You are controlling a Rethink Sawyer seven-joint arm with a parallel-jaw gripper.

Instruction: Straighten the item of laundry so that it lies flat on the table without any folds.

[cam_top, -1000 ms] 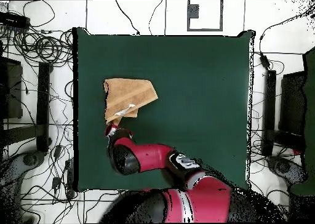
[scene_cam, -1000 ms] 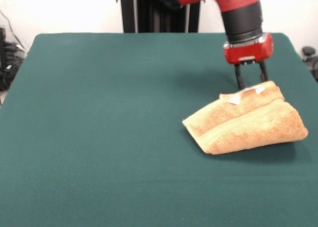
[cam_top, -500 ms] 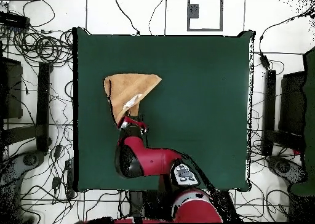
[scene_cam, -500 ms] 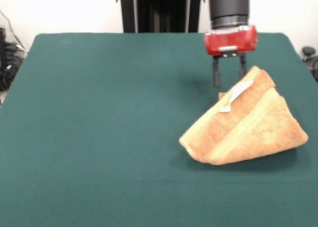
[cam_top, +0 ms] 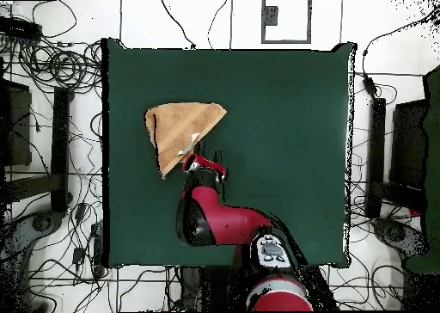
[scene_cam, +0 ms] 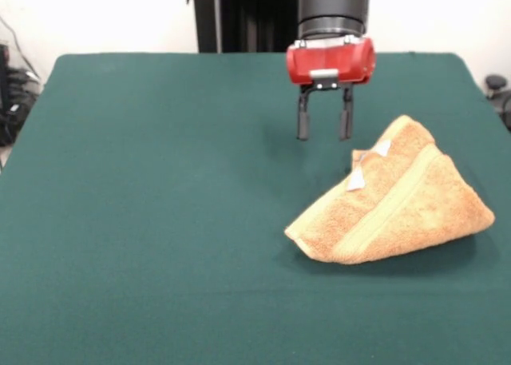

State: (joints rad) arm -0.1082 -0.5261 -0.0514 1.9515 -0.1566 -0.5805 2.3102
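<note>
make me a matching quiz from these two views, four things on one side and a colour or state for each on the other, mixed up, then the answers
Column one:
1. towel
2. gripper
3. table
4. tag

Column two:
A. dark green, felt-like top
B. open, holding nothing, beside the cloth
C. small and white, on the upper fold
D. tan-orange, folded into a triangle shape

Right pairs: 1-D, 2-B, 3-A, 4-C

Glossy red arm (cam_top: 225,224), black cylindrical wrist, red gripper (scene_cam: 323,135) housing, two slim black jaws
</note>
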